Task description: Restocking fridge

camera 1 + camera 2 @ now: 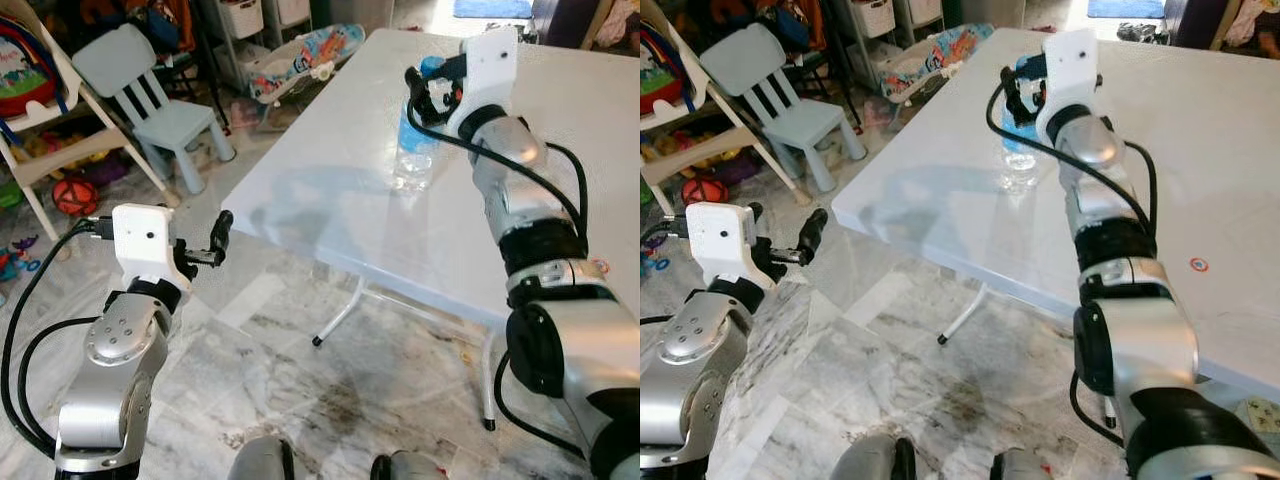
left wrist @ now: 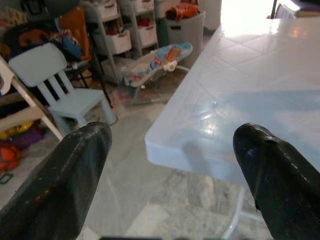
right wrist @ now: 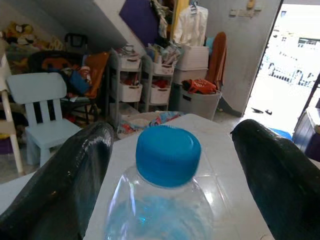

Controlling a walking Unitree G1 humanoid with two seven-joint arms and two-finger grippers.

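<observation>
Closest to you, your left gripper (image 1: 221, 236) hangs over the marble floor (image 1: 290, 390), just off the corner of the white worktop (image 1: 330, 190). Its fingers (image 2: 75, 170) are spread apart and hold nothing.

Further out, your right gripper (image 3: 170, 150) reaches over the worktop to a clear water bottle (image 1: 414, 140) with a blue cap (image 3: 168, 154). The bottle stands upright, well in from the worktop edge. The right fingers (image 3: 65, 175) are parted, one on each side of the cap and neck, and not yet touching them as far as the wrist view shows.

The bottle looks light and tall, so a finger that meets it off-centre could tip it or push it away across the smooth worktop. Closing on the cap alone could let it slip out.

Beyond the worktop corner stand a small pale blue chair (image 1: 150, 100) and shelves of toys (image 2: 125, 35).

No fridge can be made out. From the head views, your right arm covers part of the bottle, and the right fingertips are hard to separate from it. The bottle's base is cut off in the wrist view.
</observation>
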